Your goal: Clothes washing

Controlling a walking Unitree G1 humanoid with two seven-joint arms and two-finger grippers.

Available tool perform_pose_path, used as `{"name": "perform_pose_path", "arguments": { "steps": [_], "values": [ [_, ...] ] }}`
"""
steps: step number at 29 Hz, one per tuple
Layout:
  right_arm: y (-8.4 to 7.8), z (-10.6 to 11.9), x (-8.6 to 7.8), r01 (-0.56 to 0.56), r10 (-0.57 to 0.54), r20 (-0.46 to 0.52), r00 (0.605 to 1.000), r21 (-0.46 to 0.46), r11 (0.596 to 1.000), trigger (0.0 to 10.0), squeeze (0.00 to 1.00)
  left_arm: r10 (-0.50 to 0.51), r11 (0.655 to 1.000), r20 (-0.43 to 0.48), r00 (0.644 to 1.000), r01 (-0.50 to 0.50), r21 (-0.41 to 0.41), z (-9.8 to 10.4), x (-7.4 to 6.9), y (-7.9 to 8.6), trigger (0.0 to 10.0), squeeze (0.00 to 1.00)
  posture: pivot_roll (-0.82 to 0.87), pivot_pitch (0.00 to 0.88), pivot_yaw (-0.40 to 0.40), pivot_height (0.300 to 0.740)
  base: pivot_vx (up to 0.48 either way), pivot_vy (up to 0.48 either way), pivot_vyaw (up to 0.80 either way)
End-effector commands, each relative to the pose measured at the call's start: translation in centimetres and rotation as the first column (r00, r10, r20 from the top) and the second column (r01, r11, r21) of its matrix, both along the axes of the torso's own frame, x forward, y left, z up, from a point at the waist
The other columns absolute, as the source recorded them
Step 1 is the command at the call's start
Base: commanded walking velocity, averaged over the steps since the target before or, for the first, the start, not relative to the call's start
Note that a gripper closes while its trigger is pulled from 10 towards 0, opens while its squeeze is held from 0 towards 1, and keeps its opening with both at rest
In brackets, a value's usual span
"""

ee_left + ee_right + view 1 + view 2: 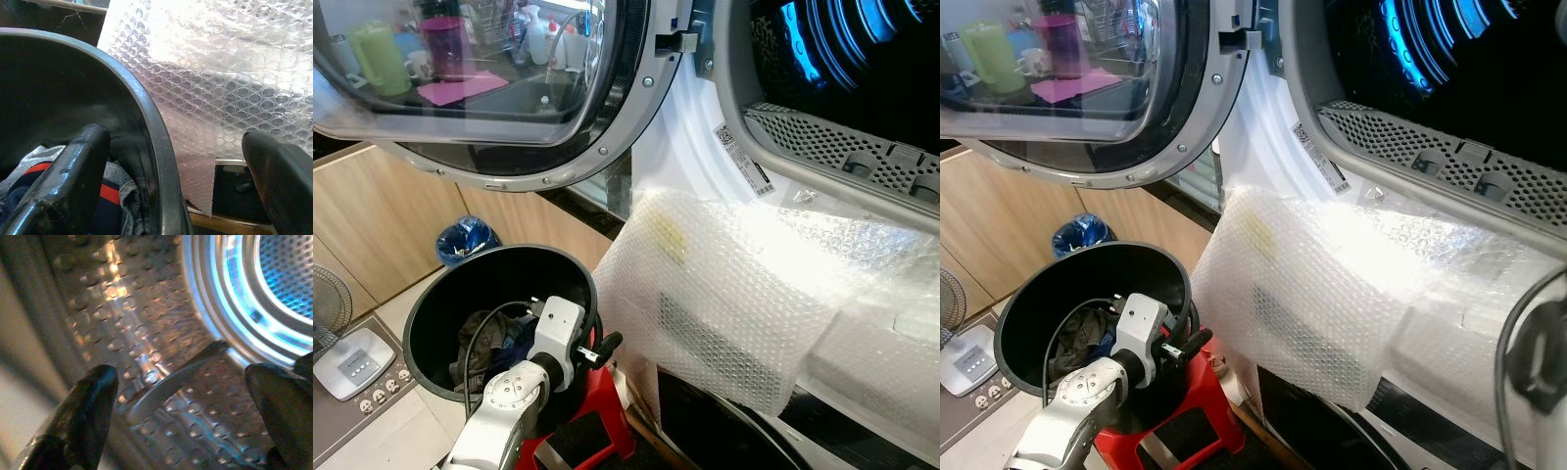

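Straddling the rim of the round black plastic bucket (440,294) at seven o'clock, the left gripper (171,161) has wide, empty jaws, likely poised for reaching crumpled grey, navy and red-striped clothes (115,196) inside. At one o'clock, the right gripper (181,396), jaws apart and empty, is inside the perforated steel drum (146,323).
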State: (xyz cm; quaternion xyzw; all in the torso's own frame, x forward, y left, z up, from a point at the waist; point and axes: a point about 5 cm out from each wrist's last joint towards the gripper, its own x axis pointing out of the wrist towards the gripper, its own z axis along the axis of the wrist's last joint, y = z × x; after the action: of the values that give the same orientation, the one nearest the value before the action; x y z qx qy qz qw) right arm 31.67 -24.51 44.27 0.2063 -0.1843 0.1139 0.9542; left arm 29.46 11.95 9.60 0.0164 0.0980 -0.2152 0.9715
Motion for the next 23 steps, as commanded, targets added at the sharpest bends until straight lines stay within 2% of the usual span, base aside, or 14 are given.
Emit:
{"name": "perform_pose_path", "arguments": {
  "steps": [1, 4, 8, 10, 12, 13, 19, 21, 22, 23],
  "values": [
    [1.3, -0.2, -1.0, -0.086, 0.086, 0.029, 0.996, 0.016, 0.996, 10.0, 0.0, -0.014, 0.999, -0.073, 0.997, 0.016, 0.03, -1.6, -0.4, -0.2, 10.0, 0.0, -0.16, 0.072, 0.015, 0.74, 0.0, 0.0, 0.0],
    [2.7, -0.6, -2.0, -0.189, 0.184, 0.084, 0.979, 0.063, 0.98, 10.0, 0.0, -0.014, 0.999, -0.069, 0.997, 0.016, 0.028, -1.5, -0.3, -0.2, 10.0, 0.0, -0.16, 0.078, 0.016, 0.74, 0.0, 0.0, 0.0],
    [2.8, -1.7, -3.0, -0.206, 0.197, 0.106, 0.975, 0.086, 0.975, 10.0, 0.0, -0.013, 0.999, -0.069, 0.998, 0.015, 0.028, -1.5, -0.3, -0.1, 10.0, 0.0, -0.16, 0.085, 0.017, 0.74, 0.0, 0.0, 0.0],
    [3.0, -3.0, -3.7, -0.246, 0.242, 0.126, 0.962, 0.013, 0.969, 10.0, 0.0, -0.012, 0.999, -0.07, 0.997, 0.014, 0.031, -1.6, -0.4, -0.1, 10.0, 0.0, -0.16, 0.088, 0.018, 0.74, 0.0, 0.0, 0.0],
    [3.6, -4.9, -4.5, -0.274, 0.286, 0.123, 0.95, -0.107, 0.956, 10.0, 0.0, -0.011, 0.999, -0.069, 0.998, 0.014, 0.033, -1.6, -0.3, -0.1, 10.0, 0.0, -0.16, 0.089, 0.018, 0.74, 0.0, 0.0, 0.0],
    [3.9, -5.6, -4.8, -0.295, 0.309, 0.117, 0.944, -0.126, 0.947, 10.0, 0.0, -0.011, 0.999, -0.068, 0.998, 0.013, 0.033, -1.6, -0.3, -0.1, 10.0, 0.0, -0.15, 0.092, 0.019, 0.74, 0.0, 0.0, 0.0],
    [4.8, -5.8, -6.5, -0.375, 0.39, 0.203, 0.898, -0.107, 0.921, 10.0, 0.0, -0.005, 0.999, -0.064, 0.998, 0.007, 0.033, -1.5, -0.3, 0.2, 10.0, 0.0, -0.15, 0.096, 0.023, 0.74, 0.0, 0.0, 0.0],
    [5.2, -5.6, -7.3, -0.415, 0.433, 0.234, 0.871, -0.125, 0.901, 10.0, 0.0, -0.004, 0.999, -0.065, 0.998, 0.006, 0.035, -1.5, -0.3, 0.3, 10.0, 0.0, -0.15, 0.097, 0.023, 0.74, 0.0, 0.0, 0.0],
    [5.8, -5.8, -8.4, -0.499, 0.517, 0.272, 0.811, -0.139, 0.855, 10.0, 0.0, -0.006, 0.999, -0.066, 0.998, 0.008, 0.036, -1.6, -0.4, 0.3, 10.0, 0.0, -0.16, 0.099, 0.024, 0.74, 0.0, 0.0, 0.0],
    [6.4, -6.1, -9.0, -0.549, 0.562, 0.299, 0.771, -0.135, 0.825, 10.0, 0.0, -0.007, 0.999, -0.065, 0.998, 0.009, 0.035, -1.5, -0.3, 0.2, 10.0, 0.0, -0.16, 0.099, 0.025, 0.74, 0.0, 0.0, 0.0]
  ]
}}
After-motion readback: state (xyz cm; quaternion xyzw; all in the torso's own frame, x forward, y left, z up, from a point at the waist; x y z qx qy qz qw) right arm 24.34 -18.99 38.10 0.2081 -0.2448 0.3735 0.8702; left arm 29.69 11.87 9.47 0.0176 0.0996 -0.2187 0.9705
